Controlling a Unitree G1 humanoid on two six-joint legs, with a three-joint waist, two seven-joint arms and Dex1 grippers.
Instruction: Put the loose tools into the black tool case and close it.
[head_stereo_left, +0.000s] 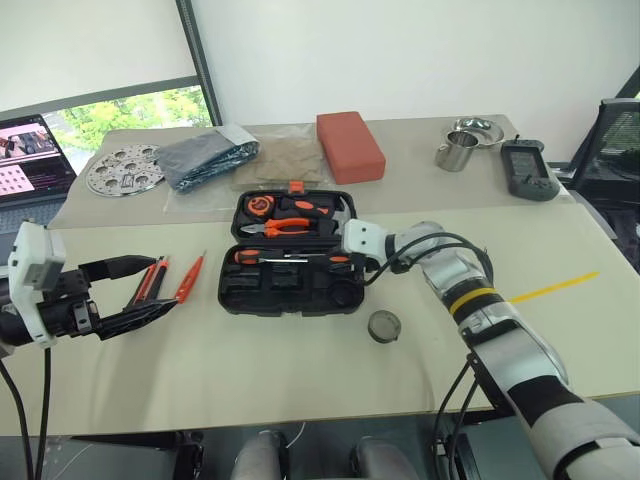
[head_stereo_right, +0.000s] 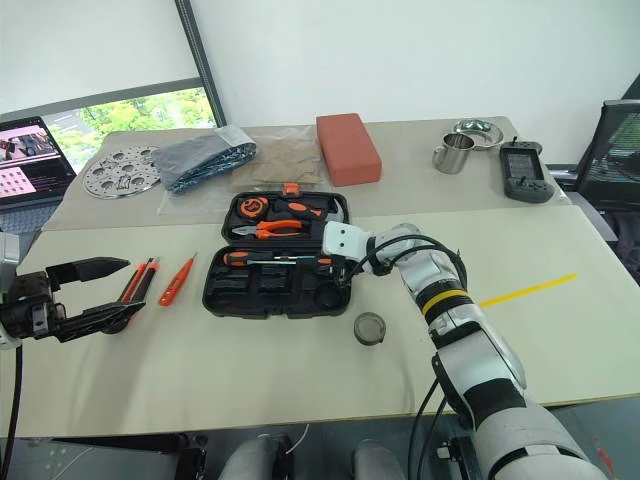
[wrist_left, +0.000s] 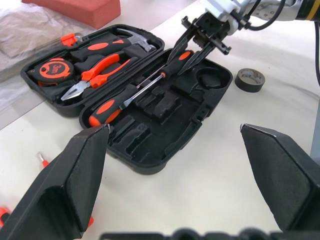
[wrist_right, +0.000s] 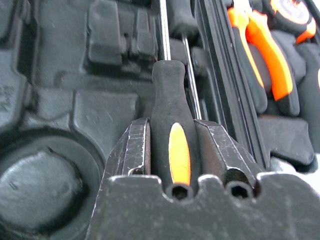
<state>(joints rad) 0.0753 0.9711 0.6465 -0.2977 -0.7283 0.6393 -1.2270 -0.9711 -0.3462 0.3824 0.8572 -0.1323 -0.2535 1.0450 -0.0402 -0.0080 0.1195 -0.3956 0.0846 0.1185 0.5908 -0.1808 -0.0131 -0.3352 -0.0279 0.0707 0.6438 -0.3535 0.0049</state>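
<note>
one screwdriver (wrist_right: 177, 130) sits clamped in the right tool (wrist_left: 192, 52), over the case (head_stereo_left: 250, 290).

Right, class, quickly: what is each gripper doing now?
Left gripper: open, holding nothing.
Right gripper: shut on a screwdriver over the case.

A red-orange block (head_stereo_left: 350, 146), steel cup (head_stereo_left: 456, 152), grey handheld device (head_stereo_left: 526, 170) and perforated metal disc (head_stereo_left: 124, 169) sit along the table's far side.
</note>
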